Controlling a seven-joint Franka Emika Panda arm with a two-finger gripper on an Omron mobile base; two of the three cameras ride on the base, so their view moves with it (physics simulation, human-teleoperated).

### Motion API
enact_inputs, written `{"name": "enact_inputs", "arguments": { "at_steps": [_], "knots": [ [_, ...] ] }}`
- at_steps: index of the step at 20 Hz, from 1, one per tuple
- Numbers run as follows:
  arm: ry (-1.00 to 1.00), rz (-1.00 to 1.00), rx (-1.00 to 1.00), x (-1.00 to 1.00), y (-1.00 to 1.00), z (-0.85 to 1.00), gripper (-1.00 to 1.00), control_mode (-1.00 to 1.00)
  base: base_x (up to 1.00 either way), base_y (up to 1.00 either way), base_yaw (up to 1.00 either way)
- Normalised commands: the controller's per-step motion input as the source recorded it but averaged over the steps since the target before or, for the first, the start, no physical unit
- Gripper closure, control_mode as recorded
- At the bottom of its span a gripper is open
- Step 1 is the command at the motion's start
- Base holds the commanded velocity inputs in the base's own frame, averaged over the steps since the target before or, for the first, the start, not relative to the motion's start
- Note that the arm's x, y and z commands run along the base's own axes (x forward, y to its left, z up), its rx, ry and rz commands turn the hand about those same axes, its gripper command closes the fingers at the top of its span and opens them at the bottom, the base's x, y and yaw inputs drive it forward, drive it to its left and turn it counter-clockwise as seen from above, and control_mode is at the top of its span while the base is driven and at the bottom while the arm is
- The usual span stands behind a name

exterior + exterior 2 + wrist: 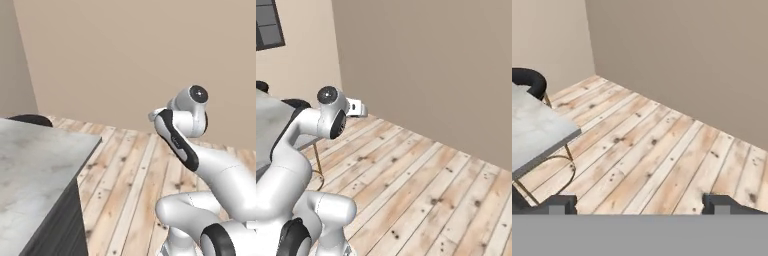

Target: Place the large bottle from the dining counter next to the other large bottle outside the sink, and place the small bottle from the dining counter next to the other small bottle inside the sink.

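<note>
Grey marble-patterned stone is seen on the counter, whose corner juts toward the arm in the left base view and whose edge also appears in the hand view, with a dark stool tucked just beyond it. Neither bottle can be made out on the visible part of that surface, so their place cannot be told. The gripper is carried with its jaws spread wide and nothing between them, aimed over the wooden floor. The step in hand is judged to be the approach to the dining counter; the base must next be turned until a bottle is brought into sight. Ample bare floor is left toward the beige wall, but the counter's corner must be cleared.
</note>
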Motion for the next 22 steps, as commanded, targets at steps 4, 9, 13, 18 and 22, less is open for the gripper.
{"name": "enact_inputs", "arguments": {
  "at_steps": [4, 9, 13, 18, 22],
  "knots": [
    [0.0, 0.0, 0.0, 0.0, 0.0, 0.0, -1.0, 1.0, 1.0, -0.58, 0.43],
    [0.0, 0.0, 0.0, 0.0, 0.0, 0.0, -1.0, 1.0, 1.0, -0.71, 0.32],
    [0.0, 0.0, 0.0, 0.0, 0.0, 0.0, -1.0, 1.0, 1.0, -0.64, 0.37],
    [0.0, 0.0, 0.0, 0.0, 0.0, 0.0, -1.0, 1.0, 1.0, -0.45, 0.41],
    [0.0, 0.0, 0.0, 0.0, 0.0, 0.0, -1.0, 1.0, 1.0, -0.36, 0.42]
  ]
}}
